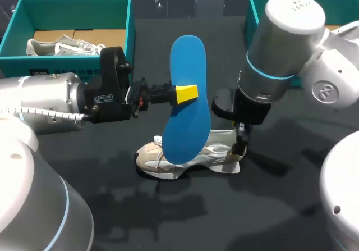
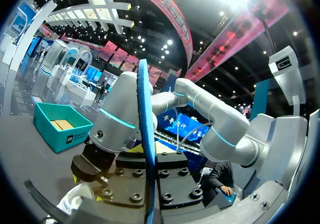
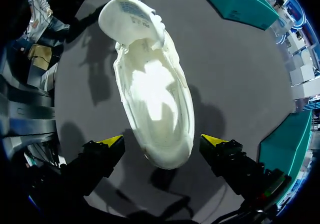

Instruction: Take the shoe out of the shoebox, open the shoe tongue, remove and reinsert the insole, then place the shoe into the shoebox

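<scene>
The shoe lies on the table outside both boxes, toe toward the left arm and heel toward the right arm. The insole is out of the shoe and stands on end in the air directly above it, its lower tip just over the laces. The left gripper is clamped on the insole at mid-length: one yellow tip lies flat on the near face, the other is behind the insole. The right gripper hangs at the heel, fingers spread wide and holding nothing. The left box, at the far left of the table, holds a second shoe lying on a tan floor. The right box is at the far right, and the right arm covers most of it in the head view. The left wrist view shows the insole edge-on between the finger plates, and the right box's tan floor. Only the right wrist view looks into the shoe: the tongue is folded forward, the pale interior is bare, and the heel sits between the yellow fingertips with a gap on each side.
</scene>
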Motion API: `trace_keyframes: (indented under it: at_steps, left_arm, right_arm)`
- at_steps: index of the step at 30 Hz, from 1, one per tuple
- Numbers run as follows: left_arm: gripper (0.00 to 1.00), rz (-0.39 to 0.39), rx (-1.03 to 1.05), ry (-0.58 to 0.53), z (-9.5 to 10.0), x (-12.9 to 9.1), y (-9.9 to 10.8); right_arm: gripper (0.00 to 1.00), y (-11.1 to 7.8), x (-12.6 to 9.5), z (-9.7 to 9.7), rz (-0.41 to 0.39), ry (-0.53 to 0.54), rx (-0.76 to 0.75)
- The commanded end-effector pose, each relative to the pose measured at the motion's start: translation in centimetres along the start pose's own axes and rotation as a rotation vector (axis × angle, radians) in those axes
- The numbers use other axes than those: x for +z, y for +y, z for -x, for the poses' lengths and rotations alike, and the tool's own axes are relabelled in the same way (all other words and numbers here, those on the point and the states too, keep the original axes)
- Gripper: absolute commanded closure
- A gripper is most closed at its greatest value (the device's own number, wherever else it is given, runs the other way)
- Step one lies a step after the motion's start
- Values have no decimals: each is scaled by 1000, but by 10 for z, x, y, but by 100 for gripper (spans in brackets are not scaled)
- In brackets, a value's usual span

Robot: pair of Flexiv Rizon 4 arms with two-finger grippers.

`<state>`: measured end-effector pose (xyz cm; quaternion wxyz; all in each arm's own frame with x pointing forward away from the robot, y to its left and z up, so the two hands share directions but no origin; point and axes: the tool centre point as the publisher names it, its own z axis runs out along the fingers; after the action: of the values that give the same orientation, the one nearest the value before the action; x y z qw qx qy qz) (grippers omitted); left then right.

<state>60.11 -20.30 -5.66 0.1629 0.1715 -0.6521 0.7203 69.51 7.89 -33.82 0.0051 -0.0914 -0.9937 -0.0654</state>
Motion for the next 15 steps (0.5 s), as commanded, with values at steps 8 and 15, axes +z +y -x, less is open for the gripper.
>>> trace_keyframes:
  at_steps: [8,15]
  left_arm:
    - [100,-4,1,-3,-2,-1,2]
    - [100,-4,1,-3,-2,-1,2]
  right_arm:
    - [0,27,-10,20,-109,-22,-41]
    - [0,47,0,38,-115,-20,-75]
